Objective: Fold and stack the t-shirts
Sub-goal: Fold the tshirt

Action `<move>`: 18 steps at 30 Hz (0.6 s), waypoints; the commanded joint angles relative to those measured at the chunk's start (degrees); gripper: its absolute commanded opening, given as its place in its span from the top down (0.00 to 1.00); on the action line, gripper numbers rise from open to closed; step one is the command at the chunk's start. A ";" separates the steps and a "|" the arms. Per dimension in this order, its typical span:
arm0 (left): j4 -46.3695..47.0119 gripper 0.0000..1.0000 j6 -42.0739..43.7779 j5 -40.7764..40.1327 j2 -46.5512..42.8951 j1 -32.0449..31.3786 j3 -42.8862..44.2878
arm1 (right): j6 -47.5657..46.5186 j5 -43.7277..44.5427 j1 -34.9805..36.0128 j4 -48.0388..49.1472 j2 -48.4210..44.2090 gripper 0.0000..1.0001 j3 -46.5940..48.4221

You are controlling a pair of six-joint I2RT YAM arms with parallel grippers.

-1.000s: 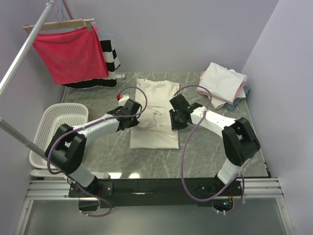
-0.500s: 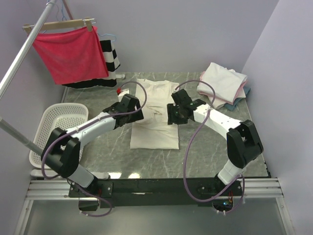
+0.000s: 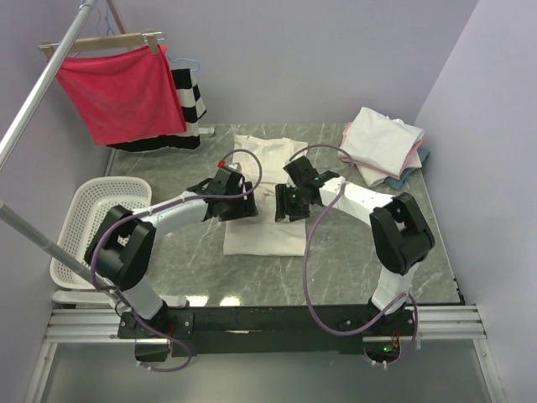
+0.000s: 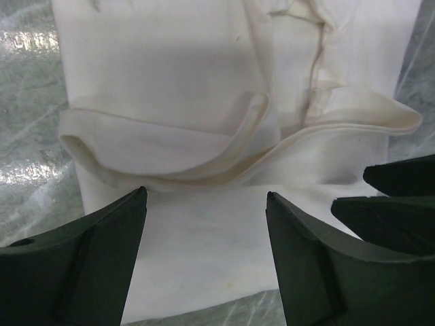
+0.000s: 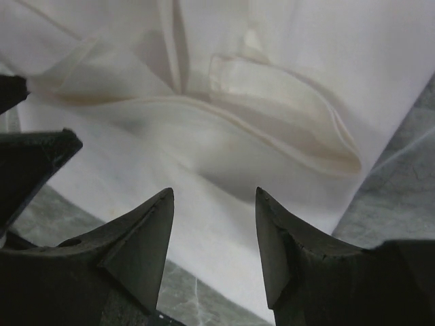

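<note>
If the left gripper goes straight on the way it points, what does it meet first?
The cream shirt: the left gripper, jaws open, points at its flat lower layer, just short of the folded-over edge. How near the cloth is, I cannot tell.

Left pincer (image 4: 204, 200) and right pincer (image 5: 214, 197) gape, nearly meeting.

Top view reads bright and even to me, shadows soft, with white glare on the table (image 3: 336, 269) at six o'clock. In the left wrist view, marble glints at nine o'clock. Both wrist views are sharp on the t-shirt (image 4: 170, 81); dark fingers (image 4: 81, 265) are soft-edged at six.
</note>
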 commanded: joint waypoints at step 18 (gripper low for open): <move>0.41 0.23 6.47 -1.48 -3.35 0.52 3.91 | 1.59 16.14 -3.16 1.07 14.01 0.41 10.16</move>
